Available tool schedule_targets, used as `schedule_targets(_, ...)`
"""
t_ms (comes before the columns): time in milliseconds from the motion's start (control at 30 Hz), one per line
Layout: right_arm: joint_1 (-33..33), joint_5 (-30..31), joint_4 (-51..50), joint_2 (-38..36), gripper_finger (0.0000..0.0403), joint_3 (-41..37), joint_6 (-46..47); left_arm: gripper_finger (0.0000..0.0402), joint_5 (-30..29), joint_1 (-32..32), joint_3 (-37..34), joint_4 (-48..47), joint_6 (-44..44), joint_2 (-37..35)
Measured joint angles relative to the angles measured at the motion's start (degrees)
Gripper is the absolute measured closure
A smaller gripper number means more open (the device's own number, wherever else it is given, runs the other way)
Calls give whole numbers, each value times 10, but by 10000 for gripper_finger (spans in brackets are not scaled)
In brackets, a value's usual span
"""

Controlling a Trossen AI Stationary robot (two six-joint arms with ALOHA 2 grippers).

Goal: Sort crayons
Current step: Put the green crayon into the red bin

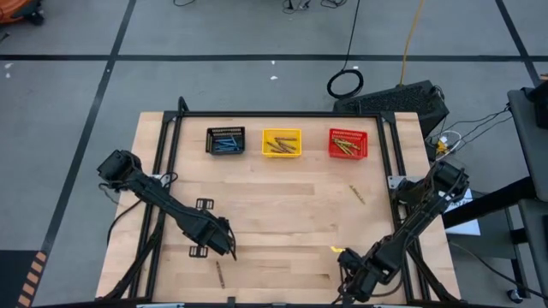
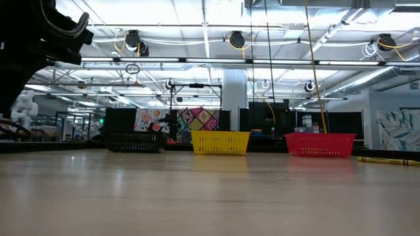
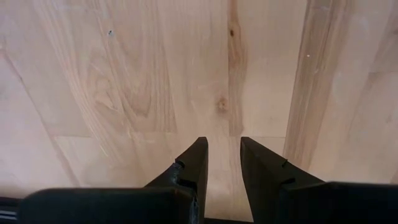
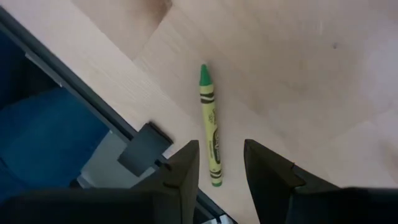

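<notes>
- Hovering over the near right part of the pale wooden table [image 1: 291, 214], the right gripper [image 4: 221, 163] has its two dark fingers apart and clamps nothing; a yellow-green wax crayon with a green tip [image 4: 210, 124] lies flat on the wood in line with the gap between the fingers, close to the table's dark metal edge rail [image 4: 74, 93].
- The left gripper [image 3: 222, 163] sits over bare wood at the near left of the table, its fingers parted by a narrow gap and empty.
- A brown crayon [image 1: 218, 273] lies loose on the table just nearer than the left gripper.
- An olive crayon [image 1: 356, 195] lies loose toward the right side, between the bins and the right arm; in the low view it shows as a thin yellow stick [image 2: 388, 160] at the right edge.
- Three small slotted plastic bins stand in a row along the far side: a black bin [image 1: 226, 131] holding blue crayons [image 1: 226, 145], a yellow bin [image 1: 282, 133] holding brown crayons [image 1: 278, 147], and a red bin [image 1: 348, 134] holding yellow-green crayons [image 1: 344, 148].
- The bins stand apart from one another, each upright on the table.
</notes>
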Motion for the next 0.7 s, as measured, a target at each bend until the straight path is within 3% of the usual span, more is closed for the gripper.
schedule_targets(233,-10,1,28,0,289,0,-47,316,0,0,0,1,0,0)
schedule_targets(400,-10,31,20,0,289,0,3,316,0,0,0,7,0,0)
schedule_targets(700,-10,32,-6,0,289,0,38,316,0,0,0,20,0,0)
